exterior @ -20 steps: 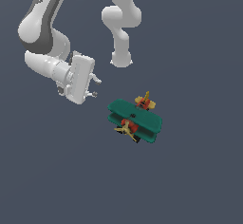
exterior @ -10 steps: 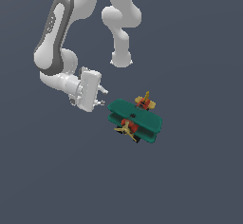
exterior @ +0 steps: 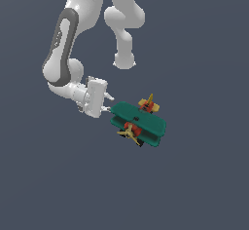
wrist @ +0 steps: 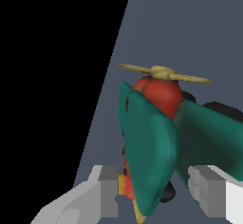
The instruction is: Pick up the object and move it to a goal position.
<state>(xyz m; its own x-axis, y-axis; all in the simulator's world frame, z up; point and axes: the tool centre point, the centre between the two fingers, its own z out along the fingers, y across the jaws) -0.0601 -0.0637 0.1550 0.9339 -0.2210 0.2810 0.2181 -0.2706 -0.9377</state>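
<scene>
The biplane (exterior: 139,123) is seen on the grey floor (exterior: 194,185), at four o'clock from the gripper (exterior: 109,103). The jaws are spread wide around a teal wing (wrist: 147,156), contact seemingly not made.

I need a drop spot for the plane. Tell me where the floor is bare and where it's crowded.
Bare floor lies all round the plane: below it in the exterior view, and to that view's right. Crowded only on that view's left, where the gripper meets the wing tip; in the wrist view its fingers flank that wing. Behind the plane stands the arm's base.
</scene>
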